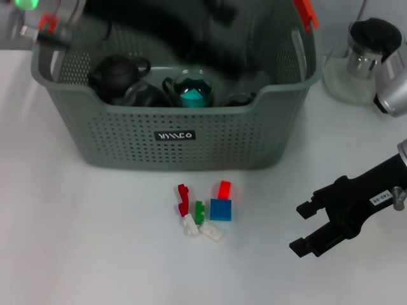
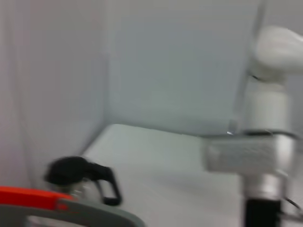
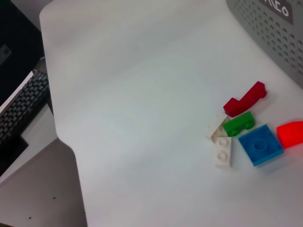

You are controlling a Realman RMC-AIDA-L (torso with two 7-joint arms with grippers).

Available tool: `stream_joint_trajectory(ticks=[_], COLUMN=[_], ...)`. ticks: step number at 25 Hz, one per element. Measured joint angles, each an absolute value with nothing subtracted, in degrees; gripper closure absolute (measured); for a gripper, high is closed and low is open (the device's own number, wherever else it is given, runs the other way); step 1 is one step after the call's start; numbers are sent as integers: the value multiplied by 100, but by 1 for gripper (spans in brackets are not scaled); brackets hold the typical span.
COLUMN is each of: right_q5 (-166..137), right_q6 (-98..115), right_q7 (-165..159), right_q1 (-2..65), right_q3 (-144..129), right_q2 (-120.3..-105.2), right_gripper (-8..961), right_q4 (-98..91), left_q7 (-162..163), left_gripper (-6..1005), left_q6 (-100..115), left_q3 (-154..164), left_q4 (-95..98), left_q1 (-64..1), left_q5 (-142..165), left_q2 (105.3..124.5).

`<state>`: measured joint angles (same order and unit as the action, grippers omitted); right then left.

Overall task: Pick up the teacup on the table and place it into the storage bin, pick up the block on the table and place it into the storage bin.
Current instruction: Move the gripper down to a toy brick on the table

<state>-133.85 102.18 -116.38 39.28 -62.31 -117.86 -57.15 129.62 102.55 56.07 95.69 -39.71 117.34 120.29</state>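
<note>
The storage bin, a grey-green perforated basket with an orange handle end, stands at the back of the table. A teal teacup sits inside it beside a black teapot. Just in front of the bin lies a cluster of blocks: a blue one, two red, a green and two white. My right gripper hovers open and empty to the right of the blocks. The right wrist view shows the same blocks. My left arm is a dark blur above the bin.
A glass kettle with a black lid stands at the back right, also seen as the kettle in the left wrist view. In the right wrist view the table edge drops off towards a keyboard.
</note>
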Motion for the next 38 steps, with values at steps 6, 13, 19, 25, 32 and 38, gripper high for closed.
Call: stream_joint_trajectory(ticks=[6,13,19,25,32,38], right_q5=[-13386,-13386,-13385,-13388,-13395,-13395], right_q6=[10166,10131,10085,10080,10064,10034], right_q7=[-11648,-11703,-11704,-11714,-11716,-11716], right_q1=[3932,3954,3962,3961,3941,3920], right_q3=[-6231,-6231,-6231,-6231,-6231,-6231], right_q2=[-11786,-11801,-11823,-11831,-11822,-11821], right_gripper=[8,9,9,9,8,8], right_q4=[-5694,-5686,-5665,-5665,-5666,-5669], left_q7=[12276,11716,11073,11028,11844,11843], left_gripper=[92,93,94,95,94,95], left_q6=[10988,11020,10723,10049,8961,8612], left_q3=[5943,6609,6959,7564,8465,8669], left_q4=[10384,10271,9397,8838,8494,8006], left_q1=[-3001,-2309,-2263,-2344,-2421,-2482], left_q5=[11713,11851,12279,12870,13768,13894], left_q2=[12354,12377,12414,12428,12447,12445])
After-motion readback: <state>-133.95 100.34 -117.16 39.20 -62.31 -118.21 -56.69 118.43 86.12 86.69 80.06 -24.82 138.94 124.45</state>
